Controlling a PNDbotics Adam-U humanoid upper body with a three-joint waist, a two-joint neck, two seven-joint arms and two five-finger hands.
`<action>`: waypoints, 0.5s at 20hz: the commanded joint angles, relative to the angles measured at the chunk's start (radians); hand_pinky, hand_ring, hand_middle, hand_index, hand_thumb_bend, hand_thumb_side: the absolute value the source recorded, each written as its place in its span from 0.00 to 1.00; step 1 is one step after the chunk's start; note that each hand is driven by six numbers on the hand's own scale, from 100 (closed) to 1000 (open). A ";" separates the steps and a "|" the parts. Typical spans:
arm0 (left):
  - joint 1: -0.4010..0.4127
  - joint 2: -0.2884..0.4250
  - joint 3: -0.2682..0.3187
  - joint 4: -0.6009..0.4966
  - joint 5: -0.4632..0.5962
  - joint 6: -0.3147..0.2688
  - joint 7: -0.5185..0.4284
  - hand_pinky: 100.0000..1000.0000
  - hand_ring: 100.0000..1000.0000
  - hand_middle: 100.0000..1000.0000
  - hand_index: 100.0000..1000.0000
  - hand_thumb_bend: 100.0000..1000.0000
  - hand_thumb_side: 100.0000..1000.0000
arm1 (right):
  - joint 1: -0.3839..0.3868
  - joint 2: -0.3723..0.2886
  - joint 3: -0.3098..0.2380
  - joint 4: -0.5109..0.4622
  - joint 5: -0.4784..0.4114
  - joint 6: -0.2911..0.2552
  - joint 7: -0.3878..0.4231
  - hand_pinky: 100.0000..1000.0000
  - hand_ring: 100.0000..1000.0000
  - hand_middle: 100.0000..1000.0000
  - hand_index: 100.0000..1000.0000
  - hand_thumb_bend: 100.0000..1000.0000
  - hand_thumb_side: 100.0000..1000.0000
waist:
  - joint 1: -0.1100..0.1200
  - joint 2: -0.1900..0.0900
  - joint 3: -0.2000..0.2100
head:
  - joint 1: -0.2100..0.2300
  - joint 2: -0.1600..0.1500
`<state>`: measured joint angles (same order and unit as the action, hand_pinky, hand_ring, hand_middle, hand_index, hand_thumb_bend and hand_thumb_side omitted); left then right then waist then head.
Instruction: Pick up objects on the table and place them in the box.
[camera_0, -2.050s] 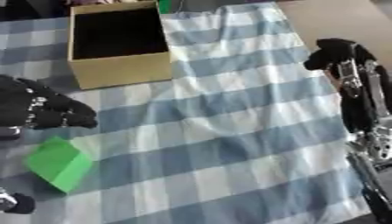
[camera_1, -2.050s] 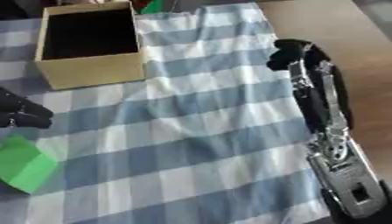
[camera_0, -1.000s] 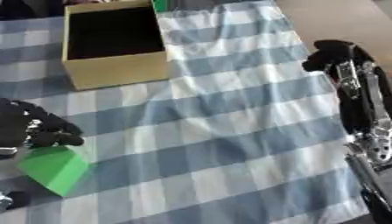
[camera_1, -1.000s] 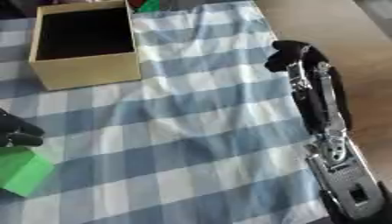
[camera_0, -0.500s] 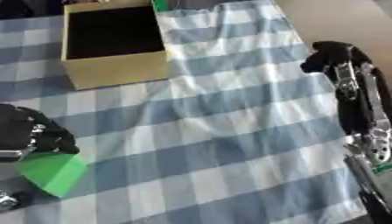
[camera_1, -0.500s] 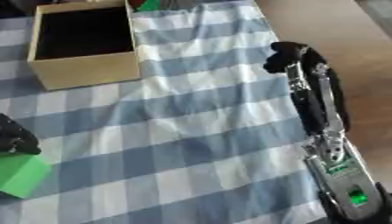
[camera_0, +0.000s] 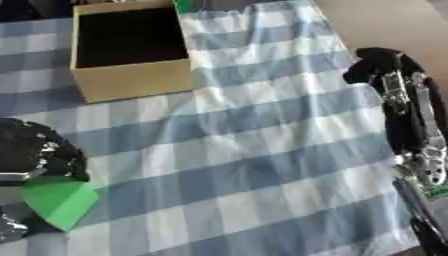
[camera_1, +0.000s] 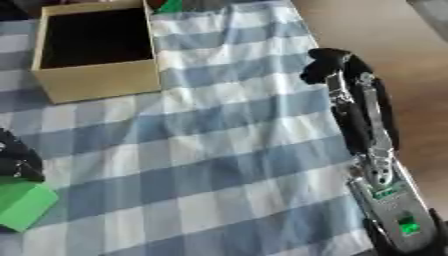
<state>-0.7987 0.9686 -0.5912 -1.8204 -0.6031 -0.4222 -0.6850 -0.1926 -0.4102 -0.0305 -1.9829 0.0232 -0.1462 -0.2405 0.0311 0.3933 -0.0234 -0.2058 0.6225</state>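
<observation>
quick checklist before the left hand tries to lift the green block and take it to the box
1. Left hand over the green block: ok, it sits right above the block's top edge.
2. Fingers closed round the block: cannot tell, the hand's underside is hidden.
3. Box open and able to take it: ok, its top is open and the inside looks dark and bare.
4. Path from block to box: ok, only checked cloth lies between them.
5. Right hand out of the way: ok, it is at the cloth's right edge, away from block and box.
</observation>
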 joint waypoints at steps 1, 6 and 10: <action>-0.009 0.018 0.019 -0.004 -0.013 -0.230 -0.222 0.74 0.66 0.56 0.73 0.26 0.21 | -0.002 -0.008 -0.006 -0.017 -0.005 -0.001 0.004 0.59 0.54 0.48 0.69 0.00 0.81 | 0.002 -0.003 0.001 | -0.003 -0.008; -0.010 0.012 0.017 -0.011 0.028 -0.218 -0.222 0.70 0.57 0.45 0.62 0.17 0.19 | -0.002 -0.006 -0.006 -0.017 -0.006 -0.001 0.004 0.59 0.54 0.48 0.69 0.00 0.81 | 0.000 -0.002 0.002 | -0.004 -0.007; -0.019 0.004 0.042 -0.030 0.075 -0.178 -0.222 0.66 0.52 0.38 0.53 0.05 0.12 | 0.002 -0.005 -0.006 -0.017 -0.004 0.000 0.004 0.59 0.54 0.48 0.70 0.00 0.81 | 0.000 -0.003 0.003 | -0.007 -0.007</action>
<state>-0.8022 0.9580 -0.5751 -1.8322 -0.5450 -0.4065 -0.7007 -0.1868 -0.4080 -0.0305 -1.9829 0.0224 -0.1459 -0.2395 0.0311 0.3949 -0.0214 -0.2078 0.6223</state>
